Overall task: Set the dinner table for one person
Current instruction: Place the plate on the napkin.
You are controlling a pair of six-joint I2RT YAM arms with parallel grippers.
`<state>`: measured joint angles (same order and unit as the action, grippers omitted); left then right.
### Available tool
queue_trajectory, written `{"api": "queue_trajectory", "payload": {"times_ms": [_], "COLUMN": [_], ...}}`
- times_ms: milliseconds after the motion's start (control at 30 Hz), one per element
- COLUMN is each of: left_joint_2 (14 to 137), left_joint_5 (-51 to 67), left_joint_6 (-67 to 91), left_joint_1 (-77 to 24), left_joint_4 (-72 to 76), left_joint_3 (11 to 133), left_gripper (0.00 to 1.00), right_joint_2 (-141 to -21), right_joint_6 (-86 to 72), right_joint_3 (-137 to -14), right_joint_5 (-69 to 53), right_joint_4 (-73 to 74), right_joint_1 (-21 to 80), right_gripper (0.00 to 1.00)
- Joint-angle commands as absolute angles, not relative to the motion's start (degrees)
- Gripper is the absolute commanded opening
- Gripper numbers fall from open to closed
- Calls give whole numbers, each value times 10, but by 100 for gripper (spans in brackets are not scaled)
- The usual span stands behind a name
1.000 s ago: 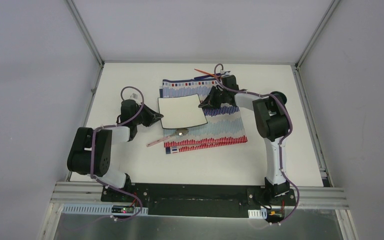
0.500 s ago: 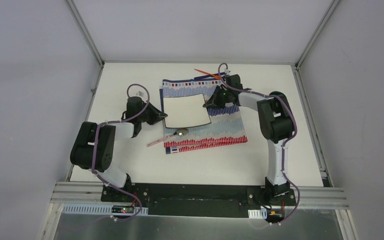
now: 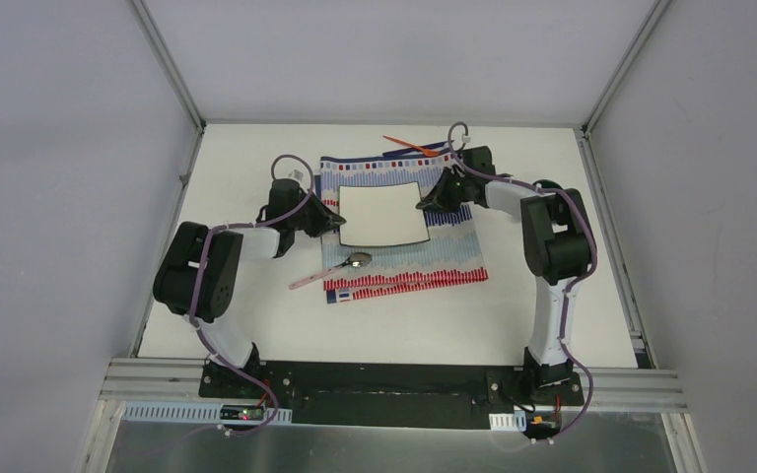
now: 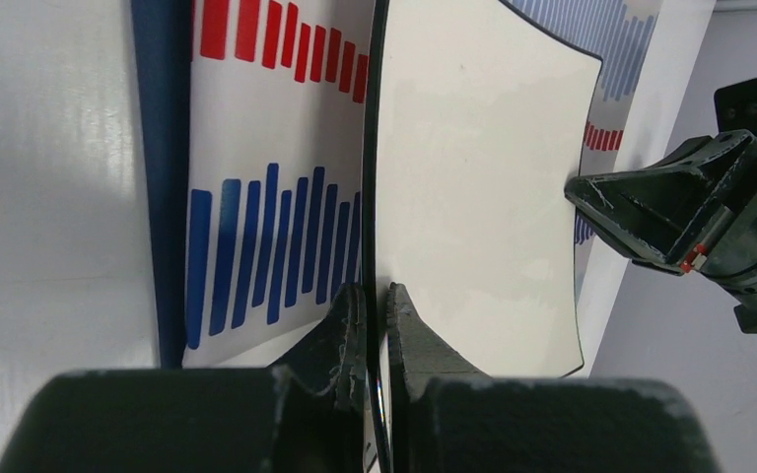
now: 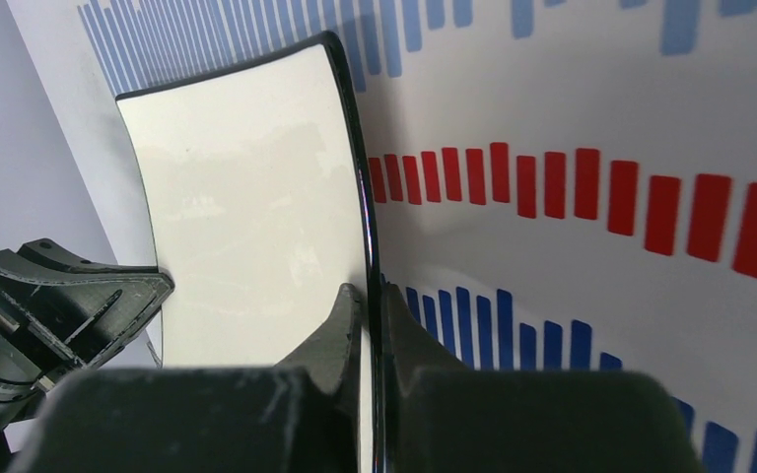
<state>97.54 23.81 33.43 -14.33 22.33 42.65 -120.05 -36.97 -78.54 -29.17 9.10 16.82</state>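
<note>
Gripping plate [image 3: 382,215]: left gripper [image 4: 375,292], right gripper [image 5: 368,293] pinch opposite rims.
Risk: I fear uneven pull slips one rim.

The left arm [image 3: 202,281] is standing over its base at the lower left of the top view, folding sharply at the elbow, with its forearm pointing right toward the centre and its wrist lying low. The left gripper [image 3: 332,219] is pinching the left edge of the white plate [image 3: 382,215], jaws nearly together (only the rim's thickness is parting them in the wrist view). The right arm [image 3: 552,251] is standing taller at centre right, its forearm angling up and left. The right gripper [image 3: 426,202] is clamping the plate's opposite edge likewise, fingers facing the left one's.
</note>
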Motion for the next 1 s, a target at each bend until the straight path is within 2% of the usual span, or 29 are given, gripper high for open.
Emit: {"api": "queue_trajectory", "payload": {"times_ms": [0, 400, 967], "left_joint_2": [983, 1037, 1046], "left_joint_5": [239, 226, 219], "left_joint_6": [315, 318, 322], "left_joint_1": [-173, -224, -227], "left_joint_4": [287, 289, 300], "left_joint_3": [472, 521, 507], "left_gripper": [0, 0, 0], "right_joint_2": [-1151, -1154, -1227], "right_joint_6": [-346, -341, -347], "right_joint_3": [-779, -785, -844], "right_joint_5": [-289, -295, -302], "right_joint_4": [92, 97, 102], "right_joint_1": [165, 135, 134], "right_gripper": [0, 0, 0]}}
